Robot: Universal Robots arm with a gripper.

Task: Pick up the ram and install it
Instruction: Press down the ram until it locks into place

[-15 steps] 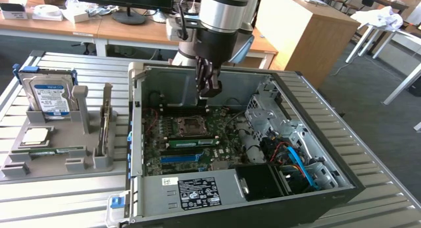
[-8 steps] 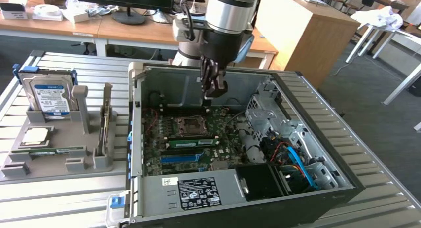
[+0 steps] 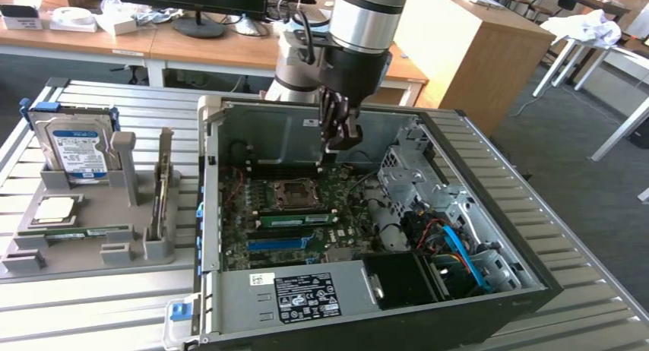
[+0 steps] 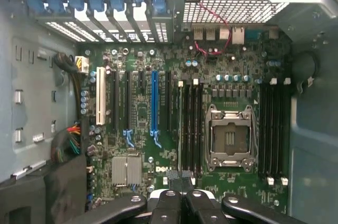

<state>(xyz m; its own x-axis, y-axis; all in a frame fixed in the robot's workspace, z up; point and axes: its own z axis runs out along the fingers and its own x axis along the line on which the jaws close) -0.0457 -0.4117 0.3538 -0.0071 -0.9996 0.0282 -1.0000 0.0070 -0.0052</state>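
A long green ram stick (image 3: 296,218) stands in a slot just beside the empty CPU socket (image 3: 294,191) on the motherboard inside the open computer case (image 3: 213,214). In the wrist view its thin edge (image 4: 180,129) runs along the slot next to the socket (image 4: 228,138). A second green stick (image 3: 79,232) stands on its long edge in the grey holder tray at the exterior view's left. My gripper (image 3: 342,142) hangs above the motherboard, over the back of the case. Its dark fingers (image 4: 173,184) are pressed together with nothing between them.
The grey tray (image 3: 20,256) also holds a hard drive (image 3: 71,150), a square silver CPU chip (image 3: 56,208) and an upright expansion card (image 3: 163,191). Drive cages and blue cables (image 3: 457,248) fill the case's right side. The power supply (image 3: 304,294) sits at the front.
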